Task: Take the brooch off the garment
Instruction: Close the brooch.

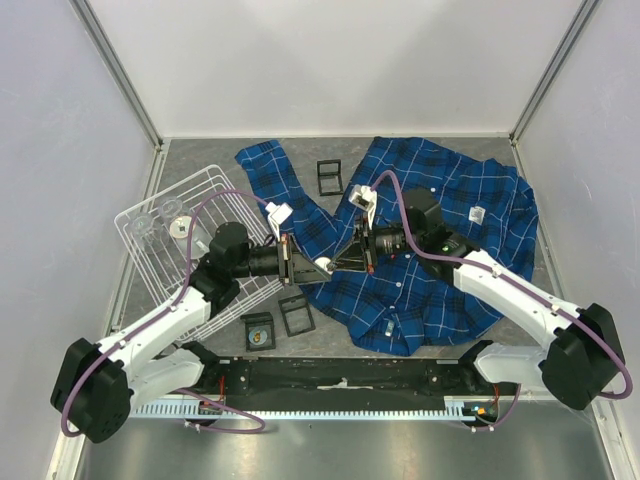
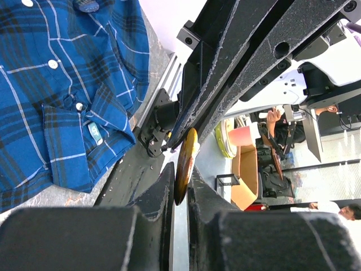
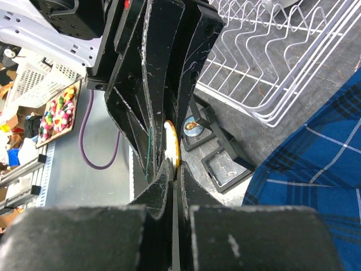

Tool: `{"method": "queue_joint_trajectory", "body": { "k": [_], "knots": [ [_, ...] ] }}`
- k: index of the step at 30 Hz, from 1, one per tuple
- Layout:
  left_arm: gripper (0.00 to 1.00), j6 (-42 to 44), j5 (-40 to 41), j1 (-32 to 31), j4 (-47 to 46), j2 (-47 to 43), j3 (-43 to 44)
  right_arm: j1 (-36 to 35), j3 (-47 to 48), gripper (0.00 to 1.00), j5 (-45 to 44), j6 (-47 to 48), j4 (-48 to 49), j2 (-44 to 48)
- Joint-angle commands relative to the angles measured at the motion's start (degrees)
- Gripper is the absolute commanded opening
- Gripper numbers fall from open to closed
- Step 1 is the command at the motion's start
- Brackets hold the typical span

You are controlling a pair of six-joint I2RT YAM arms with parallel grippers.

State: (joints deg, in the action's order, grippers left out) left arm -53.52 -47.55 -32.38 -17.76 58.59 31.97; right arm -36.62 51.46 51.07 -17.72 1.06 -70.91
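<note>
The garment (image 1: 440,270) is soft woven cloth, matt and rumpled, and its small buttons (image 2: 53,64) are smooth and shiny like plastic. The brooch (image 2: 185,164) shows a glossy, polished amber-brown face and a pale, flat back. The left pincer (image 2: 179,183) and right pincer (image 3: 172,169) are hard matt black, roughened with pale scratches. The rack (image 1: 160,260) is thin white coated wire with a slight sheen. The bench (image 1: 340,155) looks dull, mottled grey, almost stone-like. The arm shells (image 1: 160,325) are smooth white plastic.
</note>
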Motion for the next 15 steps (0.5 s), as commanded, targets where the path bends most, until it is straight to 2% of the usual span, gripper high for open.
{"method": "queue_joint_trajectory", "body": {
  "k": [1, 11, 15],
  "knots": [
    [0.02, -3.17, -0.7, 0.3, -1.67, 0.12, 1.52, -1.52, 2.24, 0.0, 0.61, 5.76, -0.97, 1.31],
    [0.02, -3.0, 0.0, 0.3, 1.06, 0.3, 2.14, -2.49, 4.0, 0.0, -1.32, 9.54, -4.49, 2.45],
    [0.02, -0.46, 2.01, 0.3, 5.35, -0.92, 2.75, -2.75, 4.61, 0.0, -3.34, 8.59, -5.8, 2.36]
  ]
}}
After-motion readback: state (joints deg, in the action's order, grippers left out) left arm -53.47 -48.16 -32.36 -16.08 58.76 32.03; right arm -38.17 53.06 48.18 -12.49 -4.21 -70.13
